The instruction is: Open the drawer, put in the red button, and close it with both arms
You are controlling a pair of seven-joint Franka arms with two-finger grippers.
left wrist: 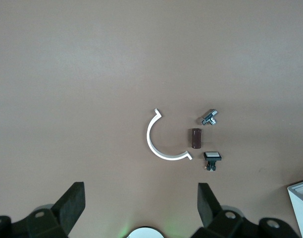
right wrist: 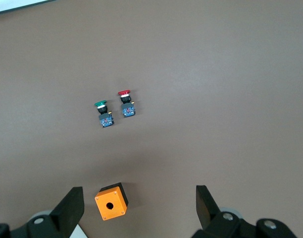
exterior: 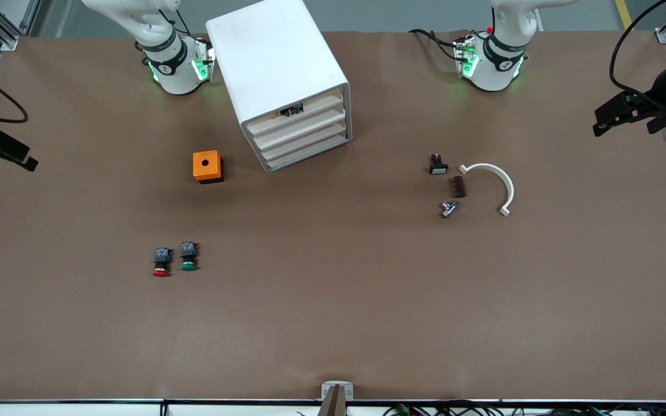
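Note:
The white cabinet stands on the table between the two arm bases, and all four drawers look shut. The second-from-top drawer is shut. The red button lies on the table beside a green button, nearer the front camera than the orange box. It also shows in the right wrist view. My right gripper is open and empty, high above the orange box. My left gripper is open and empty, high above the table at its own end.
A white half-ring, a brown block, a metal fitting and a small white-capped switch lie toward the left arm's end. The top drawer shows a small dark-blue item.

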